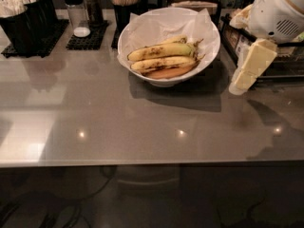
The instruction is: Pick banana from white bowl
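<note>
Brown-sided banana (pixel 167 73) lies frontmost in white bowl (pixel 214 42), touching yellower bananas (pixel 161 51). Pincer (pixel 237 84) hangs right of bowl, over worktop (pixel 118 122); it is open. We risk grabbing the wrong fruit or snagging paper (pixel 152 30).

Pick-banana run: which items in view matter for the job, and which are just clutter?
Job:
- banana, the brown-sided one at the front of the bowl
- white bowl
- gripper, right of the bowl, well above the table

Clutter:
- yellower bananas
- paper liner
- shakers
- black utensil cups
</note>
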### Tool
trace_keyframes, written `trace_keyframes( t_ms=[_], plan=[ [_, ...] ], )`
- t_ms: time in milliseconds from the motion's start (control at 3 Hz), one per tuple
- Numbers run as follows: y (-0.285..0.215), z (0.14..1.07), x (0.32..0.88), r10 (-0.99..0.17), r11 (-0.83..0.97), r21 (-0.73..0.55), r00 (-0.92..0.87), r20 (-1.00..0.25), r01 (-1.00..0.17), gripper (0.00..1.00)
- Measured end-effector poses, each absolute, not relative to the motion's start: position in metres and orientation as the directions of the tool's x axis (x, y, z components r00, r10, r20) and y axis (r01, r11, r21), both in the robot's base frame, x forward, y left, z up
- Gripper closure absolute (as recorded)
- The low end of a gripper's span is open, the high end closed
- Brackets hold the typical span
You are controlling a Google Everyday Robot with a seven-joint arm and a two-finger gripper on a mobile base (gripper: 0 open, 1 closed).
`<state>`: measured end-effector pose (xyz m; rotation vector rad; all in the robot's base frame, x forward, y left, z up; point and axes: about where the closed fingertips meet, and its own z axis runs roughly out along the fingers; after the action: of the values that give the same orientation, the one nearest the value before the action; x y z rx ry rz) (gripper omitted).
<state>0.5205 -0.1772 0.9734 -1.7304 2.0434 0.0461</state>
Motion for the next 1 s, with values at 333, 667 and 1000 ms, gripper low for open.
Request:
trace_keyframes(
  t_ms=[333,667,1000],
  plan=[
    [-0.163,0.988,0.542,-0.909,0.159,-0.259,-0.039,-0.415,-0.953,0.0],
    [-0.143,0.998,0.574,-0.882,0.102,-0.234,0.021,-0.471,-0.967,0.0],
    [-0.119,0.992,0.599,-0.862,0.051,-0.195,0.055,-0.504,-0.979,0.0]
  ],
)
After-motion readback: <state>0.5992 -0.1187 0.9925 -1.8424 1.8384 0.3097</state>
